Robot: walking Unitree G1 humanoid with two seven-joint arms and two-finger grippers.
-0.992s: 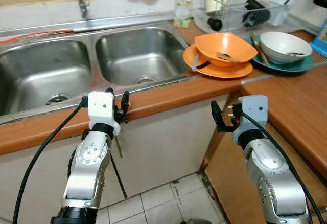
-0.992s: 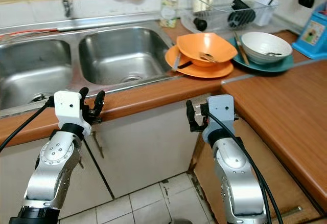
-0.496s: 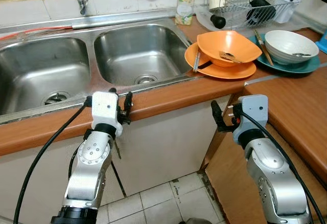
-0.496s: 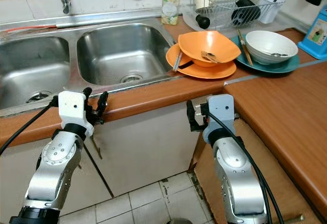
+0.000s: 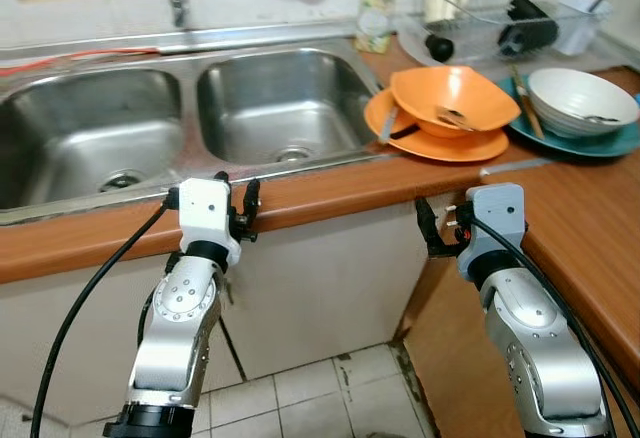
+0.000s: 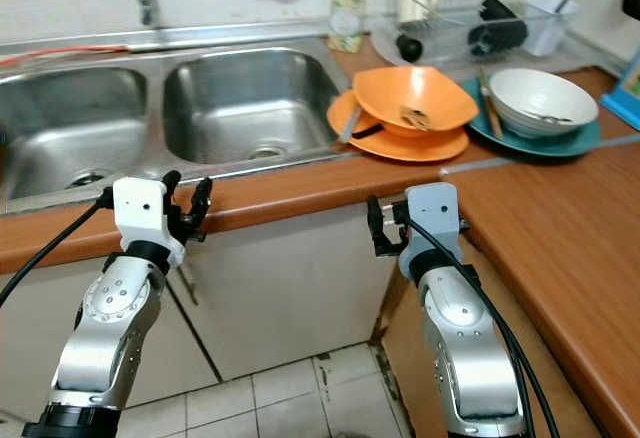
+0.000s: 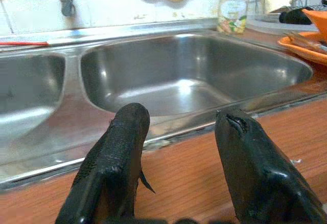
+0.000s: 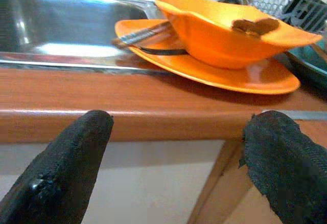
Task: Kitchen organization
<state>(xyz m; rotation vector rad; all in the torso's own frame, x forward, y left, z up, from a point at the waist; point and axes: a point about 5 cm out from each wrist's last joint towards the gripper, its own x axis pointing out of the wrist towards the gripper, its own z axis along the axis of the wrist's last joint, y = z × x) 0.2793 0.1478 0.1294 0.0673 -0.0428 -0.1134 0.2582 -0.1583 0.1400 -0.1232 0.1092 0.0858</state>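
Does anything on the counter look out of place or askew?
Yes. The orange bowl sits tilted on the orange plate, with a utensil wedged under it. Chopsticks lean across the teal plate.

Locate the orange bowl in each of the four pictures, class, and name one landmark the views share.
Left eye view: orange bowl upper right, on the orange plate.
Right eye view: upper centre-right, same plate.
Left wrist view: just its rim at the right edge.
Right wrist view: large, upper centre, beyond the wooden counter edge.
Shared landmark: the steel sink.
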